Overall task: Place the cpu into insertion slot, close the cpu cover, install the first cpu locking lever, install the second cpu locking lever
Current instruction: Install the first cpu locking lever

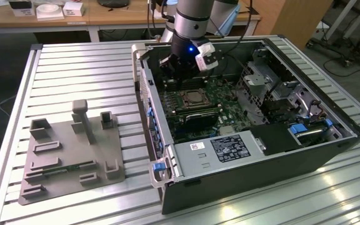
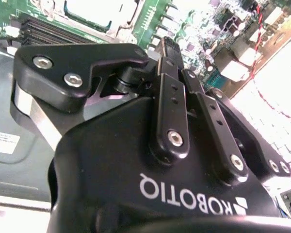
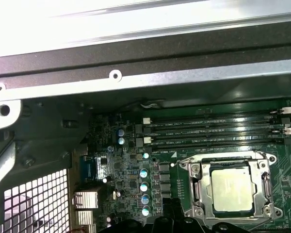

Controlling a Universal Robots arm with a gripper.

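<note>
The cpu (image 3: 231, 189) lies flat in the insertion slot (image 3: 190, 168) on the green board, silvery top up. The cpu cover (image 3: 202, 188) lies down around it, framing the chip. A thin lever rod (image 3: 218, 155) runs along one edge of the socket. In the exterior view the cpu (image 1: 194, 98) sits inside the open computer case, and my gripper (image 1: 178, 77) hangs just above the board, a little further back than the socket. The fingers come together at the tip with nothing between them (image 2: 169, 46), and the socket (image 2: 99, 9) lies beyond the tip. My gripper (image 3: 167, 217) shows as dark tips beside the socket.
Long black memory slots (image 3: 213, 131) run beside the socket. The case wall (image 1: 144, 93) rises on the exterior view's left of the board, a drive cage (image 1: 267, 79) on its right. A grey white-labelled box (image 1: 224, 147) fills the near end. A grey fixture plate (image 1: 67, 154) lies on the slatted table (image 1: 80, 65).
</note>
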